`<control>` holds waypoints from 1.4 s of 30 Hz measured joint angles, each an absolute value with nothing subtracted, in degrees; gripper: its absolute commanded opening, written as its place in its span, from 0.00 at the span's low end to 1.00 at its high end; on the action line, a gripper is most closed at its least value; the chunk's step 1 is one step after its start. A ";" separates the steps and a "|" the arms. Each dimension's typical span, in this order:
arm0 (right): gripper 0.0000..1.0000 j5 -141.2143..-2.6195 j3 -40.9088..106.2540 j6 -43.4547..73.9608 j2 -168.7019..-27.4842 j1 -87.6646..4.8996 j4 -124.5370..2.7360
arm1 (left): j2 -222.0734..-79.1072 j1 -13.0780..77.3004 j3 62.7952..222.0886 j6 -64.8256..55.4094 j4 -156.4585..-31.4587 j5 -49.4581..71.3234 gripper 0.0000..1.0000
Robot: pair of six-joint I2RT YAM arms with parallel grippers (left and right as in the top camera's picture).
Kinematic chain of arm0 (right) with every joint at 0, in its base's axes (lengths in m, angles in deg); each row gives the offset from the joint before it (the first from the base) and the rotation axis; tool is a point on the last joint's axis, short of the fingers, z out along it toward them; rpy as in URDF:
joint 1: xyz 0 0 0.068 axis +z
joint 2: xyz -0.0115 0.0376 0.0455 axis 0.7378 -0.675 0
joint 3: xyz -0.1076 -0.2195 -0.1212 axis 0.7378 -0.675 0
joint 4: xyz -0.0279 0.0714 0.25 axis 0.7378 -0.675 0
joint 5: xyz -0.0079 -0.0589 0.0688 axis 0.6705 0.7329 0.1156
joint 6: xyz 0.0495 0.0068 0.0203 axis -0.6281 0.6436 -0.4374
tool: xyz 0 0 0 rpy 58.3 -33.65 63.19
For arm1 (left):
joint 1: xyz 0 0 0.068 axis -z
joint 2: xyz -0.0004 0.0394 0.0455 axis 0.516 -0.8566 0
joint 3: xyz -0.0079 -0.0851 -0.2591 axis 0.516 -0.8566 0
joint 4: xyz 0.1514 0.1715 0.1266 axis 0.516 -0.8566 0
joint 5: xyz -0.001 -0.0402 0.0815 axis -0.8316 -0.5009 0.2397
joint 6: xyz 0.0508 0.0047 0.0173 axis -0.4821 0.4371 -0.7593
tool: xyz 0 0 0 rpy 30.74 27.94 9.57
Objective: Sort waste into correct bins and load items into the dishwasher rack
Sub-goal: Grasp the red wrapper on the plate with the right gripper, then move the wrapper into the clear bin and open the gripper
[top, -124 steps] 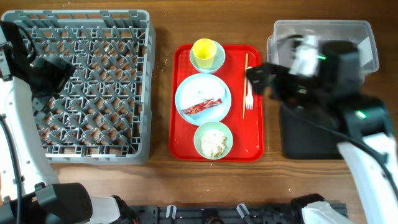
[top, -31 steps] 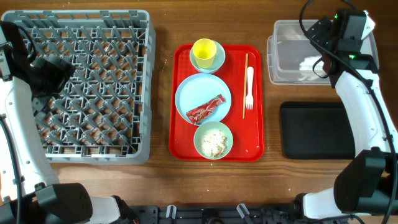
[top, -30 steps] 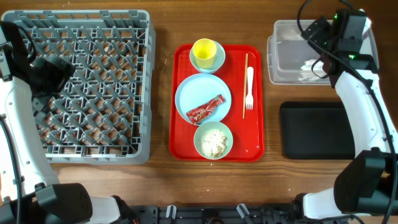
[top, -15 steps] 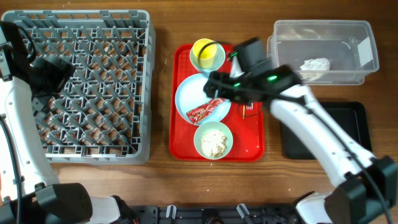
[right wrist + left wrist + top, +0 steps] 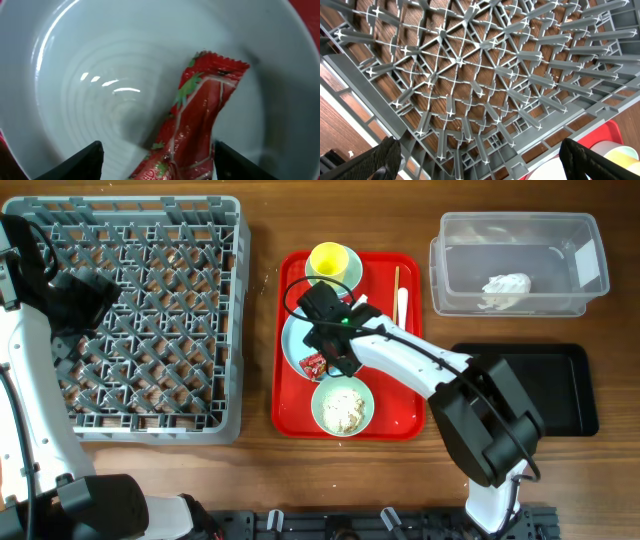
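Overhead: finds the right gripper (image 5: 335, 358) gone from above the clear tub (image 5: 455, 275) right of the red tray (image 5: 400, 410) and now low over the plate (image 5: 292, 345) at the tray's middle, on top of the red wrapper (image 5: 314, 363). Leaves the white scrap (image 5: 505, 288) lying inside that tub, so counts one piece of waste as sorted. Cannot tell the finger gap from up here. Shows the bowl of crumbs (image 5: 343, 408) at the tray's near end, the yellow cup (image 5: 327, 260) at its far end, the black tray (image 5: 560, 385) off to the tray's right, and the rack (image 5: 140, 310) to its left with nothing loaded.

Left wrist: looks straight into the rack's pegs, with the left gripper (image 5: 480, 157) unmoved, its fingers (image 5: 382, 157) spread wide and holding nothing.

Right wrist: puts the wrapper flat on the plate between the fingers (image 5: 85, 160), which stand spread to either side of it and are not yet pinching. Suggests the wrapper as the next pick, probably bound for a bin.
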State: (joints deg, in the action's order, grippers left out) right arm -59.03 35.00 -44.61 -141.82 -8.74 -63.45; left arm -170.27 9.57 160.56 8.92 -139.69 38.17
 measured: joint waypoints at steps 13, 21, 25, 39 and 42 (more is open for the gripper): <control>0.27 -57.96 35.55 -45.82 -143.63 -8.74 -61.39 | -170.27 9.57 160.56 8.92 -139.72 38.17 1.00; 0.27 -57.79 35.94 -44.94 -143.89 -8.74 -60.93 | -170.27 9.57 160.56 8.92 -139.72 38.17 1.00; 0.04 -57.57 36.57 -44.59 -144.68 -8.74 -61.02 | -170.27 9.57 160.56 8.92 -139.69 38.17 1.00; 0.04 -58.42 38.08 -29.77 -126.04 -26.75 -61.83 | -170.27 9.57 160.56 8.92 -139.69 38.19 1.00; 0.04 -55.47 39.77 -28.18 -118.89 -36.74 -61.44 | -170.27 9.57 160.56 8.92 -139.69 38.17 1.00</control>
State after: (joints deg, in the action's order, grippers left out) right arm -55.47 39.77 -28.18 -118.89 -36.74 -61.44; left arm -170.27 9.57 160.56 8.92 -139.69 38.17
